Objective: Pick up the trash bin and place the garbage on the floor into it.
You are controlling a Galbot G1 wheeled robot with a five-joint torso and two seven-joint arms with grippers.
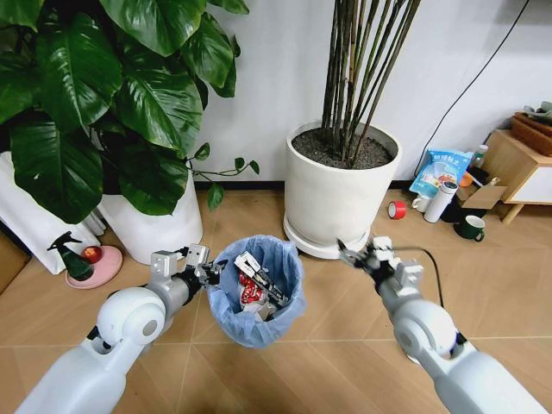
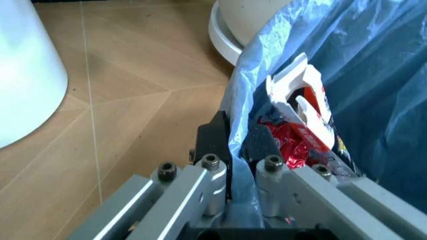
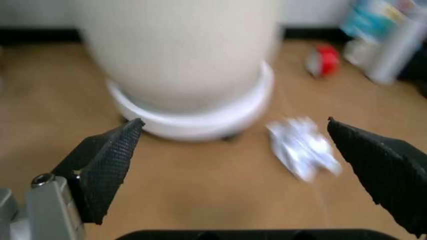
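The trash bin (image 1: 257, 293), lined with a crinkled light-blue bag, hangs in front of me over the tan floor (image 1: 345, 319). My left gripper (image 1: 207, 269) is shut on its left rim; in the left wrist view the fingers (image 2: 215, 135) pinch the bag's edge (image 2: 243, 110). Red and white wrappers (image 2: 300, 125) lie inside the bin (image 1: 254, 289). My right gripper (image 1: 354, 256) moves open, well above the floor, in front of the big white pot. In its wrist view a crumpled white wad of garbage (image 3: 303, 147) lies on the floor between and beyond the spread fingers (image 3: 107, 155), near the pot's base.
A white pot with bamboo stems (image 1: 341, 185) stands just behind the right gripper. A leafy plant's white pot (image 1: 147, 228) is at the left, with a pink dish (image 1: 95, 267). A red tape roll (image 1: 397, 210), a green mug (image 1: 470, 227) and a wooden cabinet (image 1: 517, 164) are at the right.
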